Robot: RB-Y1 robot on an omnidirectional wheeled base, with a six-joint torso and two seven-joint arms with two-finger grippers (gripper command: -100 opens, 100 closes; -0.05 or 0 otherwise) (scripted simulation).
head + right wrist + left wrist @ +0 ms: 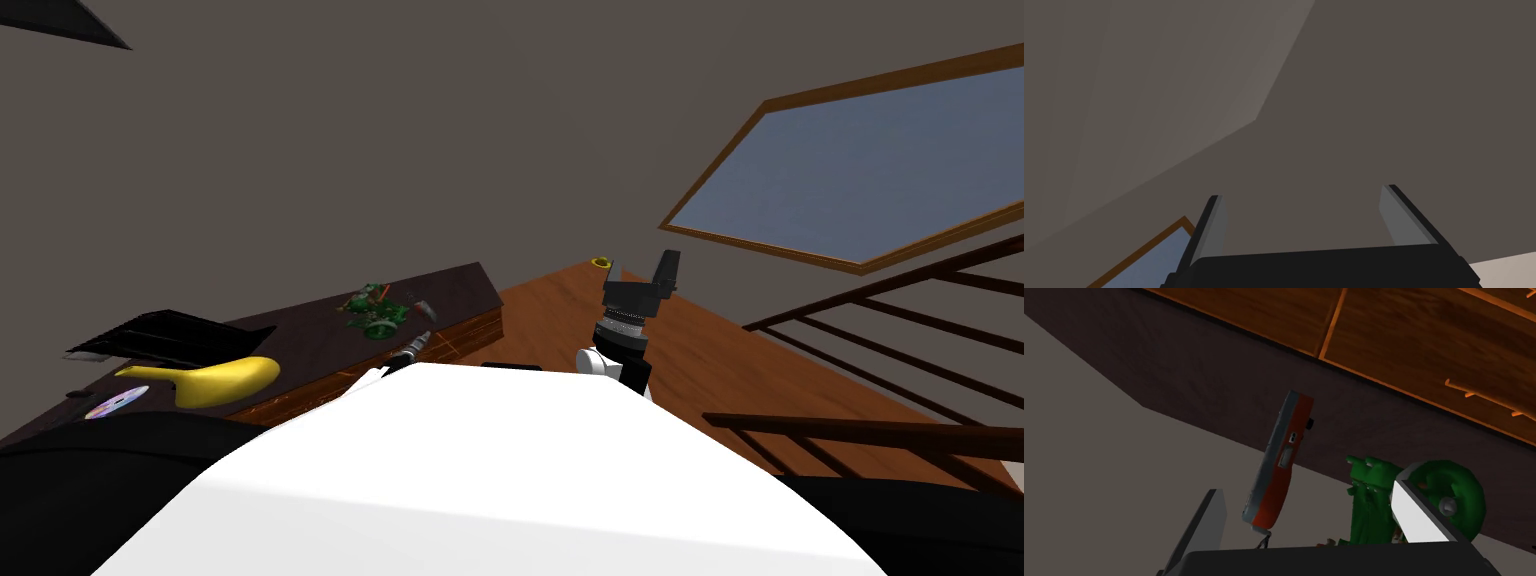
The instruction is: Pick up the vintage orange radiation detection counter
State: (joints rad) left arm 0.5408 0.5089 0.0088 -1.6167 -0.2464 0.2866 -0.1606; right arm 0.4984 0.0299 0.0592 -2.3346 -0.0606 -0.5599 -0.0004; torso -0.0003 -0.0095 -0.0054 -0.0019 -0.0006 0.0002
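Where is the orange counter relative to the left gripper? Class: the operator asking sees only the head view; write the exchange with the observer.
Observer: The left wrist view shows the orange counter ahead of the left gripper, between its open fingers.
Operator: Gripped yet?
Observer: No, neither finger presses it.
Operator: Anything close by?
Observer: A green object sits beside it, behind one finger.

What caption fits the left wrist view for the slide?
Open left gripper faces an orange-and-grey counter beside a green object, dark table behind.
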